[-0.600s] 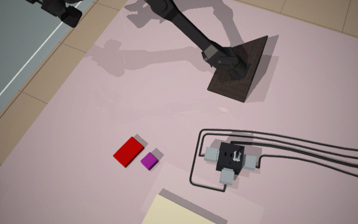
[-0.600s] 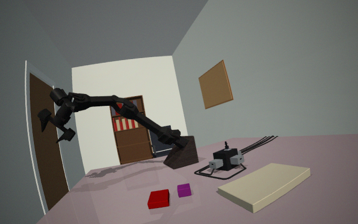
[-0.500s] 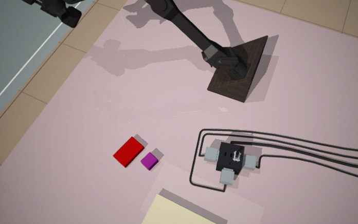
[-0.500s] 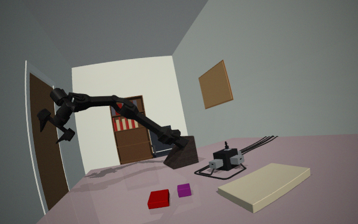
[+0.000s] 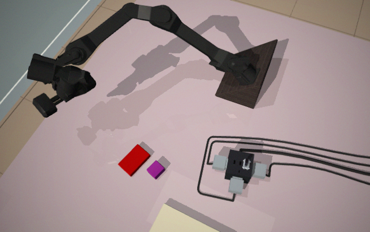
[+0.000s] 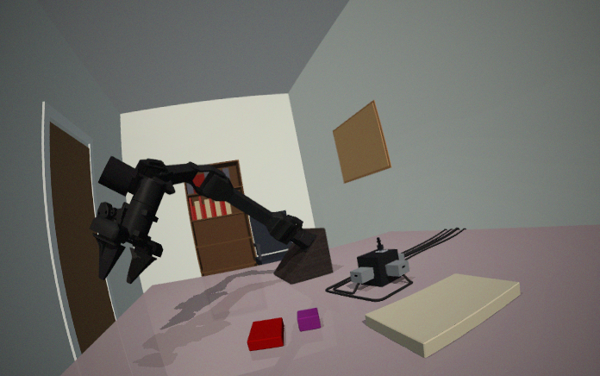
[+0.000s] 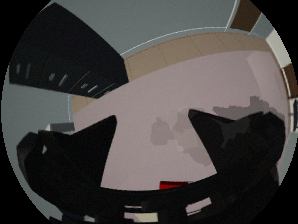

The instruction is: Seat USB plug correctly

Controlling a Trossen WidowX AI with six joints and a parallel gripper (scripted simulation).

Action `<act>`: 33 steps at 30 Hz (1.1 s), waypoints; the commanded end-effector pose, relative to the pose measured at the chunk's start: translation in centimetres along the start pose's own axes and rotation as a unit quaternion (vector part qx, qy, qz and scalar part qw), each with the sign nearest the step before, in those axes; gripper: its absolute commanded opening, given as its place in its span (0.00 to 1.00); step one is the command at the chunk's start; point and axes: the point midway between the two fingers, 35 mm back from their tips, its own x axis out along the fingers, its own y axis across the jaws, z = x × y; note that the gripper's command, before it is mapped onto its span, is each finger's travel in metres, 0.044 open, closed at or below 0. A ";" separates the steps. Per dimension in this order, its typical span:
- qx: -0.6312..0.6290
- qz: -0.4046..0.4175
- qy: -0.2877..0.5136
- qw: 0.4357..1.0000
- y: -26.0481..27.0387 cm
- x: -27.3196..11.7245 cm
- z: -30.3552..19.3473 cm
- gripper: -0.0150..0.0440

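The black power cube (image 5: 235, 156) (image 6: 377, 269) stands on the table with pale grey plugs in its sides. The small USB plug (image 5: 246, 164) (image 6: 378, 243) stands up from its top, toward the right side in the top view. How deep it sits and which way round it is are too small to tell. My gripper (image 6: 115, 280) (image 7: 153, 115) is open and empty. It hangs high at the left end of the table, far from the cube, with its fingers pointing down. The cube and plug are not visible in the wrist view.
A red block (image 5: 134, 160) (image 6: 265, 334) (image 7: 173, 185) and a purple block (image 5: 155, 169) (image 6: 309, 319) lie between gripper and cube. A cream slab (image 5: 180, 220) (image 6: 442, 305) lies near the cube. Black cables (image 5: 202, 166) (image 6: 353, 297) loop around the cube and run off right in the top view.
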 end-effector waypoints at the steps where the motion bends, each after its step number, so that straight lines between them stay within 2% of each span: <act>1: -0.143 0.032 0.061 0.987 2.3 -1.6 -6.9 1.00; 6: -0.371 0.090 0.133 0.915 3.9 -5.3 -17.5 1.00; 11: -0.591 0.156 0.179 0.771 3.0 -10.6 -27.5 1.00; 15: -0.745 0.209 0.193 0.604 0.3 -15.6 -34.6 1.00; 18: -0.839 0.243 0.189 0.448 -3.0 -19.4 -39.1 1.00; 23: -0.938 0.279 0.156 0.137 -10.5 -25.5 -44.8 1.00; 27: -0.947 0.275 0.116 -0.122 -17.9 -29.2 -47.1 1.00; 28: -0.941 0.270 0.108 -0.171 -19.1 -29.6 -47.2 1.00; 30: -0.935 0.265 0.101 -0.210 -20.1 -29.9 -47.3 1.00; 33: -0.935 0.265 0.101 -0.210 -20.1 -29.9 -47.3 1.00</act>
